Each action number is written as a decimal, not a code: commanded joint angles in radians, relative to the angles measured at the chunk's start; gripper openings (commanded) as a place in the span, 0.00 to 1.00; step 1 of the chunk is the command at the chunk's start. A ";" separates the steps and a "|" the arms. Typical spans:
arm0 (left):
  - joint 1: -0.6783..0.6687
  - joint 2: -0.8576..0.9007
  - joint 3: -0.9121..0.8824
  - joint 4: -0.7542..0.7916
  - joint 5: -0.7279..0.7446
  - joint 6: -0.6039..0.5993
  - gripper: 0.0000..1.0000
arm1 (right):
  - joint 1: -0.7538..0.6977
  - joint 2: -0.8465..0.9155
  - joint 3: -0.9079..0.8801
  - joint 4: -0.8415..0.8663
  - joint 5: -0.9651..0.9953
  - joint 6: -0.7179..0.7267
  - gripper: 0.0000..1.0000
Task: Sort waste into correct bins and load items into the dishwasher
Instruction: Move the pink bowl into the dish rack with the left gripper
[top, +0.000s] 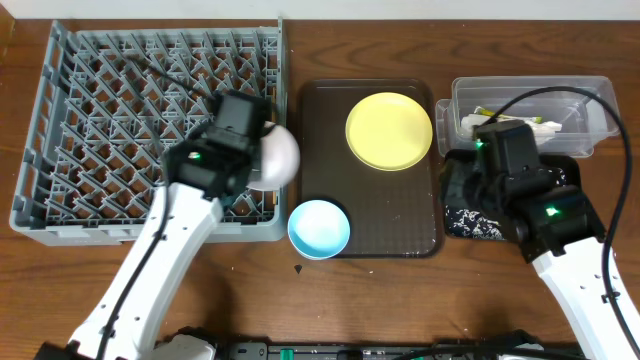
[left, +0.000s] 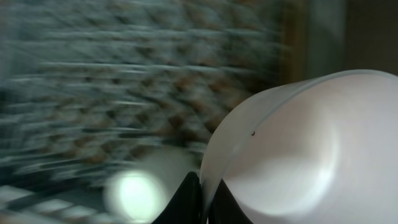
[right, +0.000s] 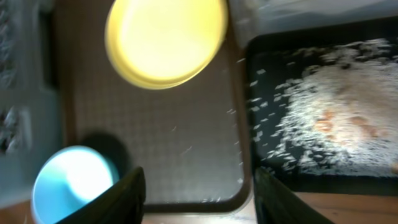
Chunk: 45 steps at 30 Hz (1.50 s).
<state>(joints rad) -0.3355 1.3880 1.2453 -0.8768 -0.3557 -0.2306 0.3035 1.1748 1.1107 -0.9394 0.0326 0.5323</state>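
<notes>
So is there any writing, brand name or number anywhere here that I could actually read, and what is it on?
No text is readable in any view.
snack wrapper in the clear tub: any print is too small to read.
white bowl, yellow plate, light blue bowl: no lettering.
green indicator lights: lights only, no lettering.

- Brown tray (top: 390, 210): rectangular with rounded corners and a raised rim, lying flat near the table's centre.
- Table (top: 400, 300): dark wood with visible grain, carrying everything in view.
</notes>
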 joint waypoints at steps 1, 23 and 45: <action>0.028 -0.011 0.018 -0.016 -0.383 0.036 0.07 | -0.067 -0.011 -0.003 0.021 0.089 0.081 0.59; 0.024 0.401 0.017 0.303 -1.005 0.212 0.08 | -0.331 -0.011 -0.003 0.018 -0.012 0.076 0.70; -0.057 0.436 0.017 0.300 -0.921 0.180 0.08 | -0.330 -0.011 -0.003 -0.015 -0.015 0.072 0.70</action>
<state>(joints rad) -0.3946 1.8103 1.2465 -0.5621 -1.2335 -0.0189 -0.0257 1.1748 1.1103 -0.9463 0.0181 0.5991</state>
